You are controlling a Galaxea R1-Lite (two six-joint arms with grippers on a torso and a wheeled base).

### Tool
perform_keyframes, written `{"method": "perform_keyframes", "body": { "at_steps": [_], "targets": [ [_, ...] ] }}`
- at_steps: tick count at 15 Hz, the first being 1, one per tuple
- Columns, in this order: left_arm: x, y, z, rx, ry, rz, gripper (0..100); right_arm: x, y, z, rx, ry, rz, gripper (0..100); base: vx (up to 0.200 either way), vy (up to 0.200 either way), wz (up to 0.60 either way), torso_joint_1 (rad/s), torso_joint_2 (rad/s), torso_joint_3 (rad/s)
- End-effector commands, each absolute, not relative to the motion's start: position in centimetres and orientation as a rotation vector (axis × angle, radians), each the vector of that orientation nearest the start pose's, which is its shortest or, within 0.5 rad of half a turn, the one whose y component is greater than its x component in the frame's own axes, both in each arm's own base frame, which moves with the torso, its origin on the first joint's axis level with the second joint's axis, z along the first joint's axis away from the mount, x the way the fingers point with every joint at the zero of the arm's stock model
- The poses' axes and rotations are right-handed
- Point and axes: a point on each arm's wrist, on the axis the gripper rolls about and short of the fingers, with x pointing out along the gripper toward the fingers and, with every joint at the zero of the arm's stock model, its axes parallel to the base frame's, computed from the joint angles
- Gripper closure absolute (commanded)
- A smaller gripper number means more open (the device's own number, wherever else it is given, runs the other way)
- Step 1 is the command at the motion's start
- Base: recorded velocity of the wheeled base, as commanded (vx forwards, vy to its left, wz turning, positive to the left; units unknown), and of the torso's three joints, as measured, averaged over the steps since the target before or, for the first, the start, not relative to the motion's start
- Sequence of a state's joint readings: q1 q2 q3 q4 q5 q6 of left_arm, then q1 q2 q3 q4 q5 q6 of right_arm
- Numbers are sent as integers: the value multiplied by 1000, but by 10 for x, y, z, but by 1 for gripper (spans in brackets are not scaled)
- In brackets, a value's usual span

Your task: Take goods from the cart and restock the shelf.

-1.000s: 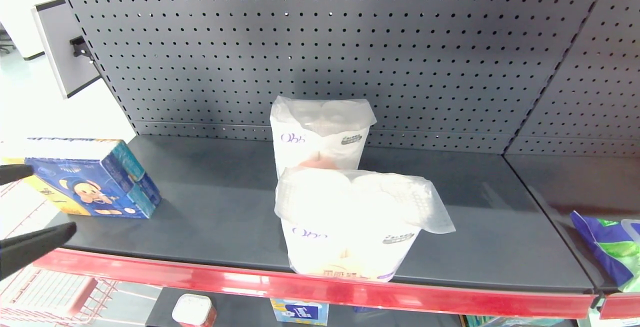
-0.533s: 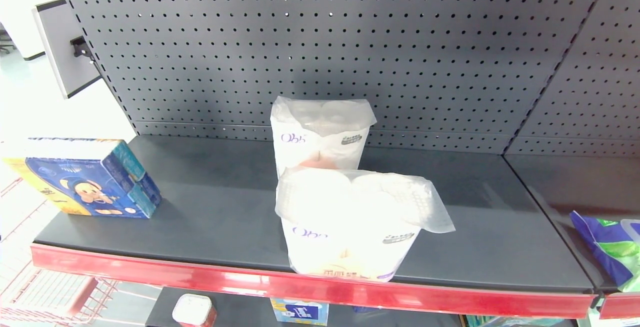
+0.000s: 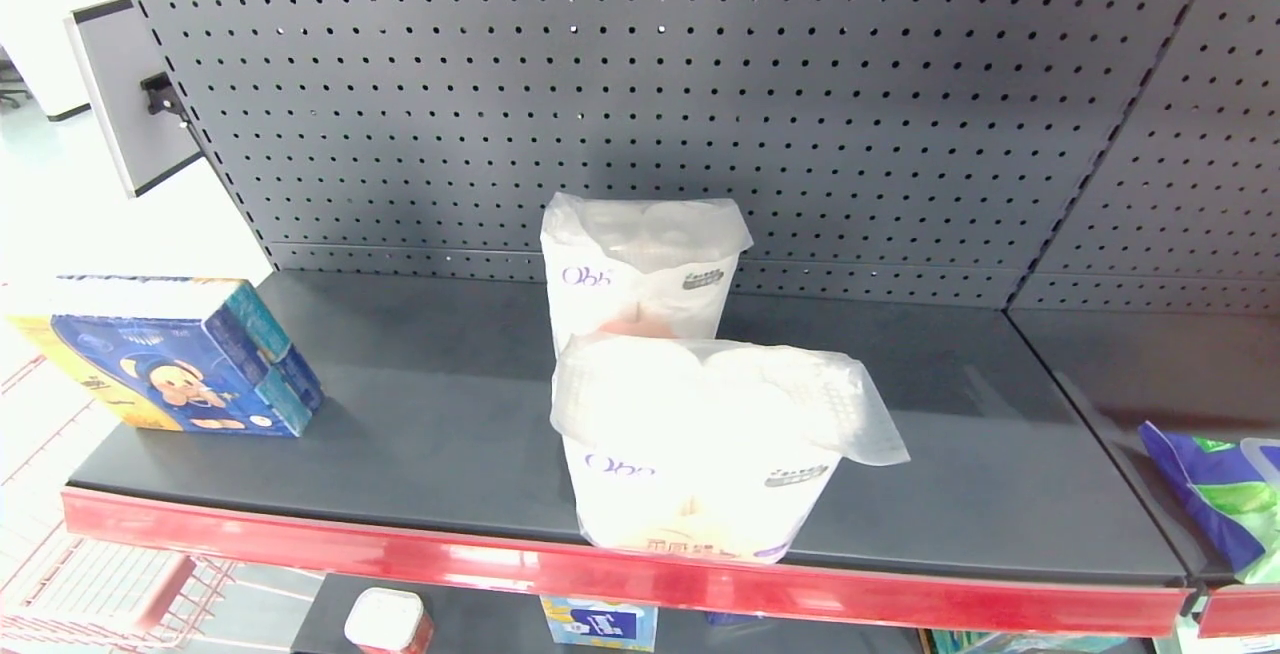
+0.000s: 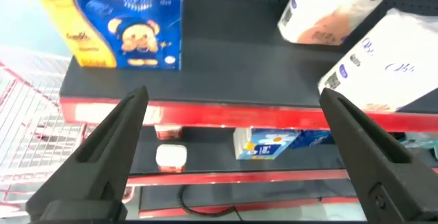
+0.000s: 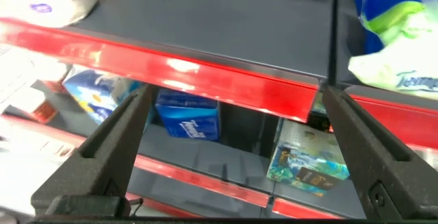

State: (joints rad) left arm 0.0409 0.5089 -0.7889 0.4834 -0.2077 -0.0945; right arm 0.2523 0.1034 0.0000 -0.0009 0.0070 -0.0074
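A blue cartoon-printed tissue pack stands at the left end of the grey shelf, with two white roll packs, one at the back and one at the front edge. In the left wrist view my left gripper is open and empty, held in front of the shelf's red edge, below the blue pack and off from the white packs. My right gripper is open and empty too, in front of the red edge farther right.
A green-and-blue pack lies on the neighbouring shelf bay at the right. The red wire cart is at the lower left. The lower shelf holds a white-lidded jar, blue boxes and a printed box.
One second ago my left gripper's fingers showed at the head view's left edge beside the blue pack; they have drawn back out of that view. The packs have not moved.
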Motion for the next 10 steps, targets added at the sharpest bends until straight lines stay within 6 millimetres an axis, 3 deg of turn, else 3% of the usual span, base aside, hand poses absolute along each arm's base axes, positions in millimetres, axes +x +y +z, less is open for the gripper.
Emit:
{"method": "perform_keyframes", "body": {
  "at_steps": [1,4,6,7,8,9,10],
  "targets": [
    [-31,-6,231,-120,174,-143,0,-14,-5,77,-27,92,365,0,0,0,0,0,0,0],
    [-33,-6,224,-119,175,-137,0,-12,-5,78,-29,125,374,0,0,0,0,0,0,0],
    [-32,-5,226,-117,174,-117,0,-15,-2,78,-11,92,106,0,0,0,0,0,0,0],
    [-33,-5,226,-115,171,-114,0,-16,-2,100,9,36,101,0,0,0,0,0,0,0],
    [-34,-5,226,-114,168,-113,0,2,0,169,113,48,80,0,0,0,0,0,0,0],
    [-33,-5,226,-115,169,-114,0,21,2,205,203,57,74,0,0,0,0,0,0,0],
    [-33,-5,225,-113,169,-119,0,59,5,261,279,57,71,0,0,0,0,0,0,0]
  ]
}}
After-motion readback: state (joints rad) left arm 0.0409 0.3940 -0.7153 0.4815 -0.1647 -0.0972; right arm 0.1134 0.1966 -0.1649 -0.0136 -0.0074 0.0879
